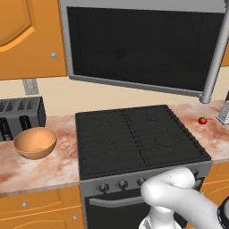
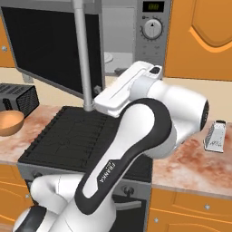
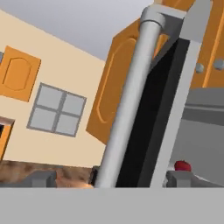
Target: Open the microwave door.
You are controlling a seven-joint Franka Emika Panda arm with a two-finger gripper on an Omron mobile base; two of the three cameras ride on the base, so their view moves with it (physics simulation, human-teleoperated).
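The microwave door (image 1: 143, 44) stood swung well out from the cavity, its dark glass panel hanging over the stove (image 1: 134, 134) and its free edge carrying the handle (image 2: 81, 54), a long grey bar. In the right base view the open cavity and control panel (image 2: 154, 25) were exposed beyond the door's edge.

In the hand view the handle (image 3: 131, 100) rose directly between the two fingers (image 3: 41, 178), one tip on each side of the bar with a clear gap. The fingers were spread apart and not clamped; whether either pad touched the bar could not be determined.

Handling assessment: the door was judged a rigid, hinged panel of moderate weight that would swing on a fixed arc and not flex. The smooth round bar would probably be slippery, so a grip could slide along it. The recommended hold was the bar's lower length, far from the hinge, for the greatest leverage. The glass should not be pushed directly.

A round red item lay beyond the right finger, inside the microwave.
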